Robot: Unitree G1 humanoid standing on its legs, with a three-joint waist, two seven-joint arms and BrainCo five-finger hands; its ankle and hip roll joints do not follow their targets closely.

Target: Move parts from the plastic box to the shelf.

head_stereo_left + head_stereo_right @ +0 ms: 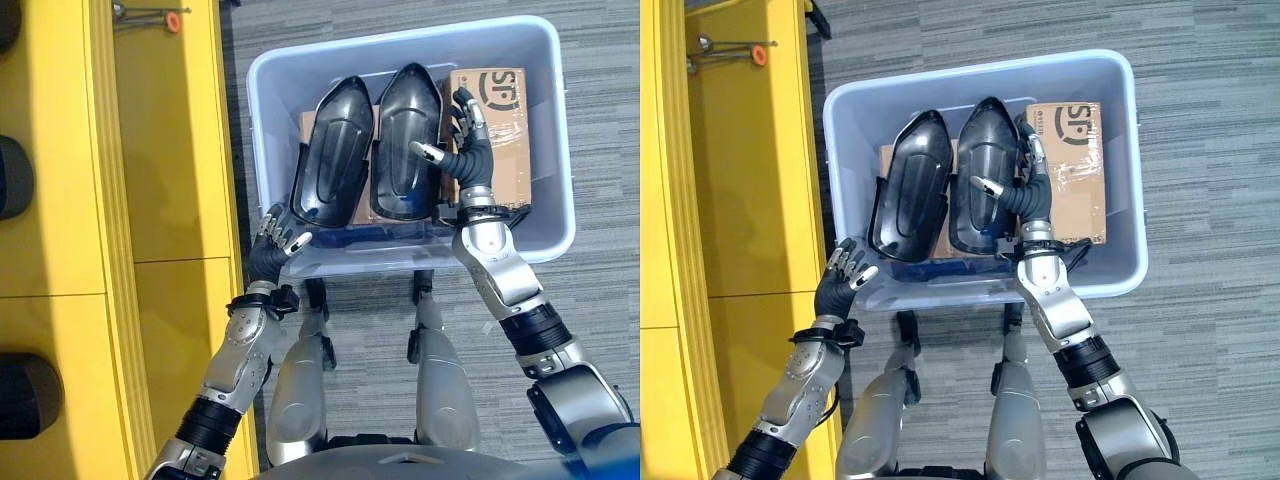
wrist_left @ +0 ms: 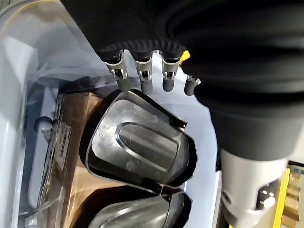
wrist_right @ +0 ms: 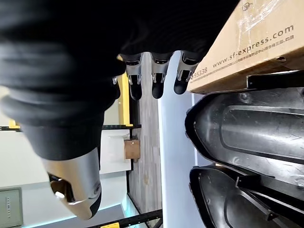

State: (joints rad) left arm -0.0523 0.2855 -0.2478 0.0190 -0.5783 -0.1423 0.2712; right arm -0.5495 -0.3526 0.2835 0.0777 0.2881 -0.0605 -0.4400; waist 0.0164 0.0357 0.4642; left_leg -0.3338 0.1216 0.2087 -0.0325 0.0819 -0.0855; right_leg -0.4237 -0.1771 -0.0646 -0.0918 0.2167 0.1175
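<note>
Both hands are at the plastic box point(image 1: 262, 75) as I'm looking down at it. I'm holding my left hand point(image 1: 277, 240) just outside the box's near left corner, fingers loosely spread and gripping nothing, their tips point(image 2: 124, 83) hovering close to the rim of the left black shell point(image 1: 335, 150). My right hand point(image 1: 462, 140) is reaching inside the box, fingers relaxed and apart, sitting between the right black shell point(image 1: 405, 135) and the cardboard carton point(image 1: 500, 125), with its fingertips point(image 3: 180, 85) right by the carton's edge; whether it is touching either, I cannot tell. Both shells are lying side by side on brown cardboard in the box, none yet on the yellow shelf point(image 1: 160, 150) to my left. As I judge it, I'm lining up a right-handed lift, so my right hand should be closing on the edge of the right shell before raising it clear of the box wall.
</note>
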